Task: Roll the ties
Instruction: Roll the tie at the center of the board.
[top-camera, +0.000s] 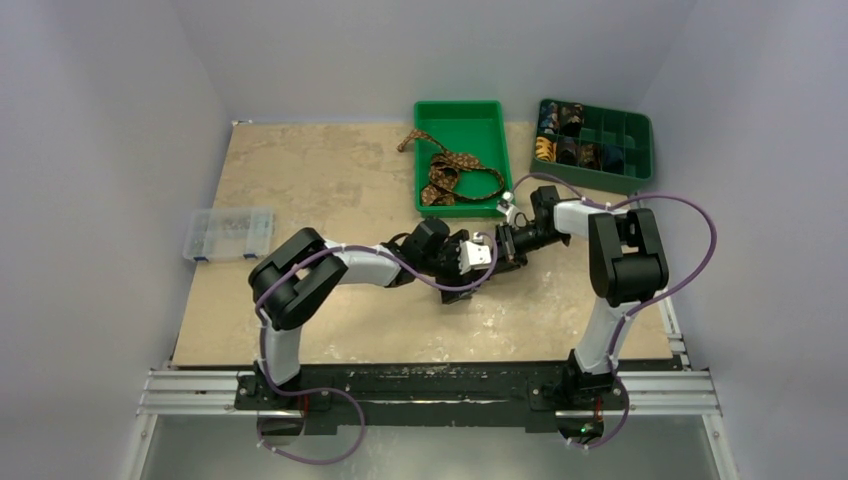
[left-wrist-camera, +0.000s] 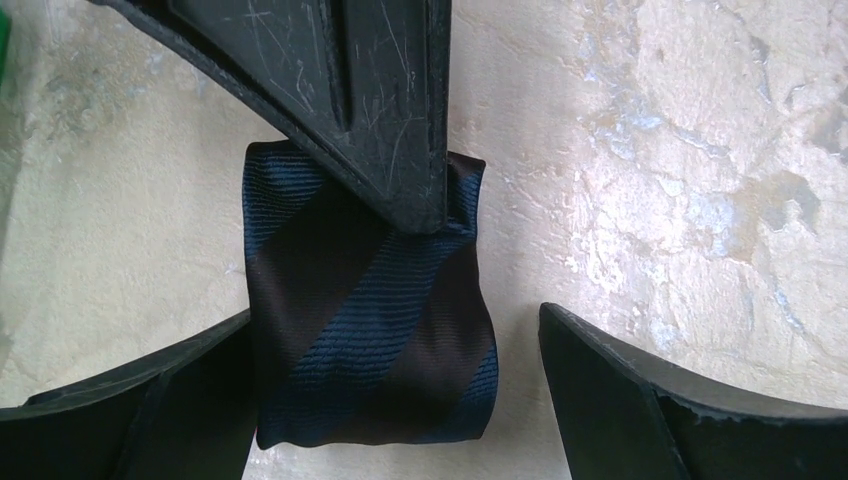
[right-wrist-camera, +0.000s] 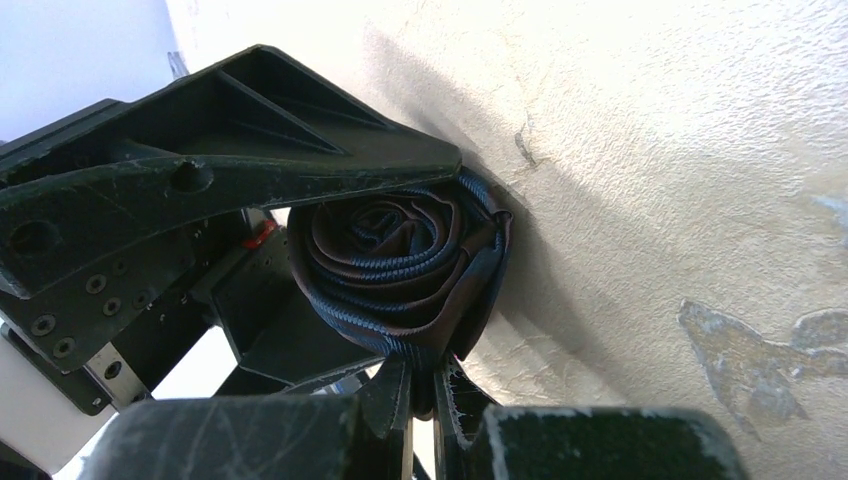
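A dark navy tie with brown stripes, rolled into a coil (left-wrist-camera: 370, 330), lies on the beige tabletop. My left gripper (left-wrist-camera: 395, 315) is open around it: the coil touches the left finger and a gap separates it from the right finger (left-wrist-camera: 640, 400). My right gripper (right-wrist-camera: 428, 385) is shut on the coil's outer layers (right-wrist-camera: 400, 270), reaching in opposite the left one. In the top view both grippers, left (top-camera: 478, 255) and right (top-camera: 506, 243), meet at the table's middle and hide the coil. A brown patterned tie (top-camera: 455, 172) lies loose in the green bin.
The green bin (top-camera: 480, 112) stands at the back centre. A green compartment tray (top-camera: 630, 135) at the back right holds several rolled ties. A clear plastic box (top-camera: 228, 233) sits on the tabletop's left edge. Purple cables loop off both arms.
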